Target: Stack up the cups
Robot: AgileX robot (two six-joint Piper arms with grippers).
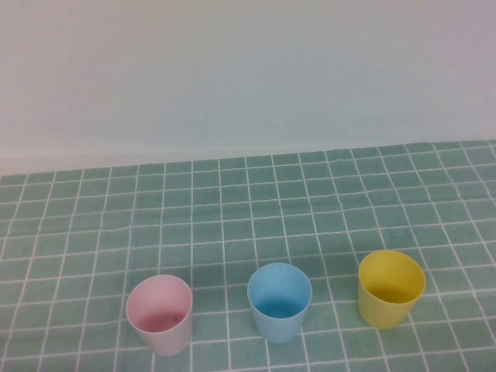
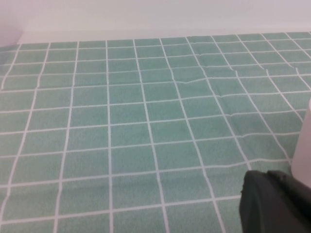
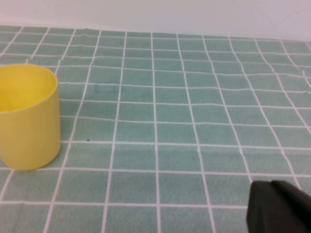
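Observation:
Three cups stand upright in a row near the front of the table in the high view: a pale pink cup on the left, a light blue cup in the middle and a yellow cup on the right. None is stacked. Neither arm shows in the high view. A black part of my left gripper shows low in the left wrist view, close beside the pink cup's side. A black part of my right gripper shows in the right wrist view, well apart from the yellow cup.
A green checked tablecloth covers the table. A pale wall rises behind its far edge. Open cloth lies behind the cups and between them.

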